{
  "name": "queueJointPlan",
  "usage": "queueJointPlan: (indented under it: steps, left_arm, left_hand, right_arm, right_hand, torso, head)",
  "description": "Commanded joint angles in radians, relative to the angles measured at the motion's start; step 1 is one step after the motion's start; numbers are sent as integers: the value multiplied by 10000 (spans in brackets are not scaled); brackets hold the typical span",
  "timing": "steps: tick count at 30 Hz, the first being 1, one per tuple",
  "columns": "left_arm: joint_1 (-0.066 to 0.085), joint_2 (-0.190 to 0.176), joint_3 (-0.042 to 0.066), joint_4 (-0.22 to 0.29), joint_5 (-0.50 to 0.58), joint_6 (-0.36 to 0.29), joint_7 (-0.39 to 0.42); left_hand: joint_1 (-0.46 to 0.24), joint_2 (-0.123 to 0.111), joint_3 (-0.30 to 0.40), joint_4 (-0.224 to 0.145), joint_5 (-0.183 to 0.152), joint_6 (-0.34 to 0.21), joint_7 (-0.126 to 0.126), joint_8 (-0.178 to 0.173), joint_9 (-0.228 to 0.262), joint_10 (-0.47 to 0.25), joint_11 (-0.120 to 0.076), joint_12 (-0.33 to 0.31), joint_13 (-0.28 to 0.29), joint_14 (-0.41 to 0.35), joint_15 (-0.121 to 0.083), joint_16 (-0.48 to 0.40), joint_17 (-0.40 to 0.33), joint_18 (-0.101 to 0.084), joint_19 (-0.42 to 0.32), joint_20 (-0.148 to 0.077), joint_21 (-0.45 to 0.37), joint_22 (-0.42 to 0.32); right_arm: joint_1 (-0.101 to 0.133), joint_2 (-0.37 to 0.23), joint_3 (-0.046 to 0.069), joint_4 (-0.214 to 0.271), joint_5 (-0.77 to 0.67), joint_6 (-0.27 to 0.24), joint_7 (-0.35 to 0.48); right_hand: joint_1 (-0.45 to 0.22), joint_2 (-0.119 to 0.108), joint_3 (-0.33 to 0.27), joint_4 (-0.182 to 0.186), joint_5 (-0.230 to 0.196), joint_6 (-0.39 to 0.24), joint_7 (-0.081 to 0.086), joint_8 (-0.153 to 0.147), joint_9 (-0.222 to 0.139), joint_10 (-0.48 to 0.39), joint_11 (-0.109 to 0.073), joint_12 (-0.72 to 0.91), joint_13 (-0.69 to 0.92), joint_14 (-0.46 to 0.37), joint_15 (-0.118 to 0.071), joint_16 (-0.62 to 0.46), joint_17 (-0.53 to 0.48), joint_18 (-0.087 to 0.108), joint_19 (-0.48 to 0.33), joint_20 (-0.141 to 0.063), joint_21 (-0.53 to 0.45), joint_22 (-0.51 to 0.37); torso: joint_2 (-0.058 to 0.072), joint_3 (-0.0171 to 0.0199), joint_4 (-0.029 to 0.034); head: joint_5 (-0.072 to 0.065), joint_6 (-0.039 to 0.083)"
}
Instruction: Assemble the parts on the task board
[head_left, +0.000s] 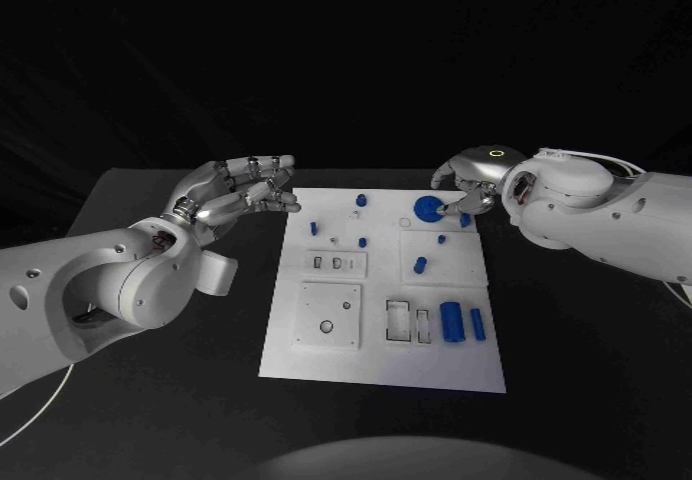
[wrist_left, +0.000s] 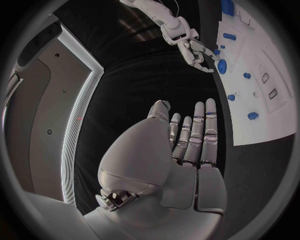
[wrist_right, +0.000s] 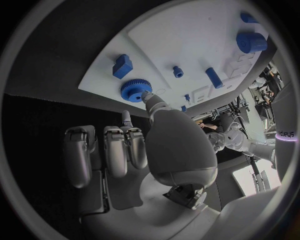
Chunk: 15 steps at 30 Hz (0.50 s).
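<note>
While the left robot hand (head_left: 245, 188) is held released at upper left, the blue gear (head_left: 428, 208) is below the right robot hand (head_left: 473, 182), nearer, apparently ungrasped.

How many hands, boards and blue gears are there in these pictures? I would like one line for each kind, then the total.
Hands: 2 (left hand, right hand)
Board: 1
Gear: 1
Total: 4

My hands (head_left: 245, 190) looked satin metal; task board (head_left: 384, 368) matt white; blue gear (wrist_right: 135, 91) ridged, matt plastic.
</note>
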Motion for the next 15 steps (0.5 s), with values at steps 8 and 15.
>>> queueJointPlan:
  steps: [8, 15]
  left_arm:
    - [-9, 19, 2, 2, -89, 248, 16]
    - [-10, 32, 2, -1, -90, 263, 10]
  left_hand:
    - [91, 10, 55, -11, 56, -8, 90, 45, 0, 8, 58, 40, -14, -59, 20, 26, -14, 46, -54, -3, -32, 2]
    - [91, 10, 55, -11, 56, -8, 90, 45, 0, 8, 58, 40, -14, -59, 20, 26, -14, 46, -54, -3, -32, 2]
  right_arm:
    - [-73, 147, -1, -175, -236, 326, -29]
    - [-124, 270, -1, -241, -233, 404, -15]
  right_hand:
    - [62, -70, 64, -52, 152, -63, 21, 352, 485, 1066, -2, 36, 2627, 1042, -35, 34, 2629, -120, 768, -77, 59, 2500]
    - [133, -27, 121, -148, 320, -29, -12, 749, 981, 1066, -21, 36, 2627, 1042, -55, 34, 2629, -124, 781, -80, 72, 2506]
  torso:
    - [2, -6, -10]
    - [1, 1, 0]
  head:
    - [18, -36]
    - [13, -50]
